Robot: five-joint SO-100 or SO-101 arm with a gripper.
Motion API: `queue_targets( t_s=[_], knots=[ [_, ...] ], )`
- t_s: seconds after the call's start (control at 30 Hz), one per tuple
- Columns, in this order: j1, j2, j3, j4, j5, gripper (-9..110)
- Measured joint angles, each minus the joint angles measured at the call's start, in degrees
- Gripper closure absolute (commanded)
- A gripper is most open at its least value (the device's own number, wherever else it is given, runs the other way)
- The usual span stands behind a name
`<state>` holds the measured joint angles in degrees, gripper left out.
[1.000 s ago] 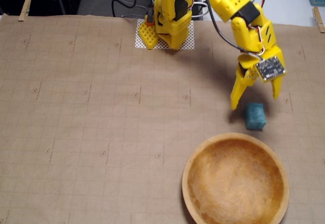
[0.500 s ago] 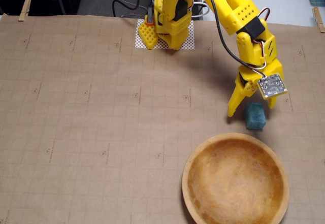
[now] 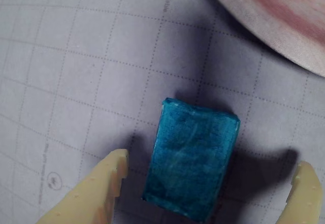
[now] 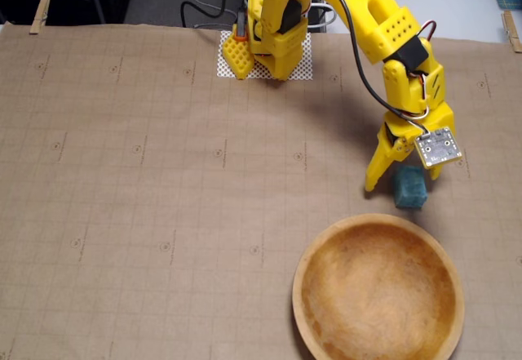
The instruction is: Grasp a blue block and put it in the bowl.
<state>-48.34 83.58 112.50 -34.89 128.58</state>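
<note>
Fingers of the gripper stand apart, straddling the blue block on gridded paper, just beside the bowl; the paper's small printed marks are unreadable.

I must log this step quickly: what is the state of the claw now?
Claw: open, one finger on each side of the blue block, holding nothing.

Gridded brown paper mat; on it blue block, bowl, white mesh pad.
</note>
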Motion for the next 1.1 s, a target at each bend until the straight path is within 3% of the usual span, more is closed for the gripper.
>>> queue_targets(
  t_s=[0.37,1.1],
  knots=[
    [0.0,-7.5,-5.6,0.0,0.0,61],
    [-1.6,-6.7,-2.5,0.9,-0.5,61]
  ],
)
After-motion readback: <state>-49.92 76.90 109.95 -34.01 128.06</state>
